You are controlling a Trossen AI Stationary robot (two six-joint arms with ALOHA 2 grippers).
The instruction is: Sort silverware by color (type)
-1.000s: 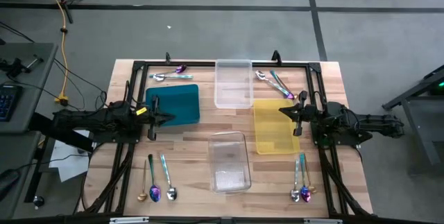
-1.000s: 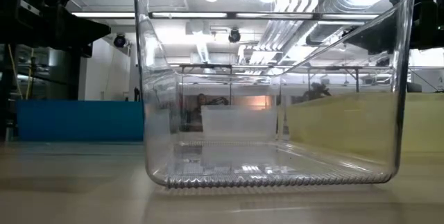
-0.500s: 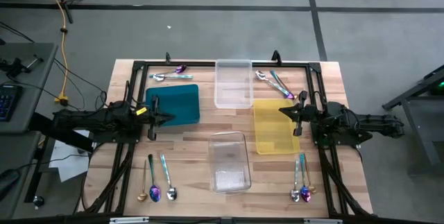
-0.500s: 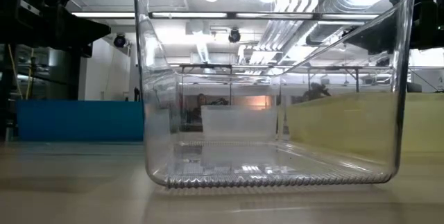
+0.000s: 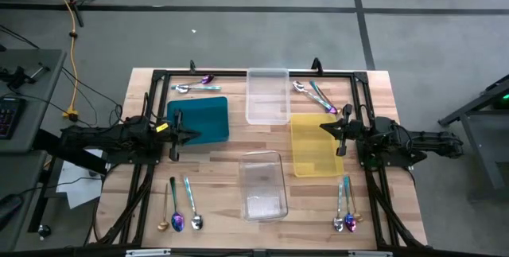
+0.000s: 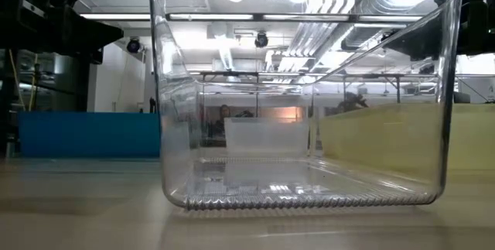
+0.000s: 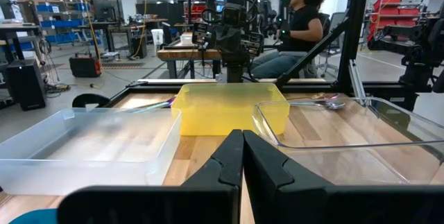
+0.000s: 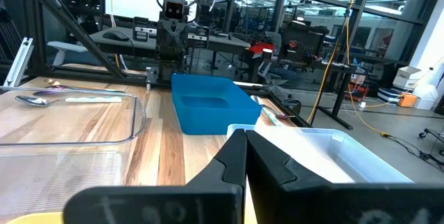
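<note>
The silverware lies flat on the wooden table in small groups: near the far left corner (image 5: 195, 83), near the far right corner (image 5: 314, 94), at the near left (image 5: 179, 209) and at the near right (image 5: 347, 209). My left gripper (image 5: 189, 135) hovers shut over the near edge of the teal tray (image 5: 199, 119), pointing level toward the table's right. My right gripper (image 5: 324, 127) hovers shut over the yellow tray (image 5: 316, 144), pointing level toward the left. In the wrist views both pairs of fingers meet, left (image 7: 243, 137) and right (image 8: 245, 135), with nothing between them.
A clear tray (image 5: 262, 185) stands at the near middle and fills the low view (image 6: 302, 95). A frosted tray (image 5: 267, 95) stands at the far middle. A black frame (image 5: 254, 72) runs round the table. A seated person (image 7: 298, 23) shows beyond the table's right side.
</note>
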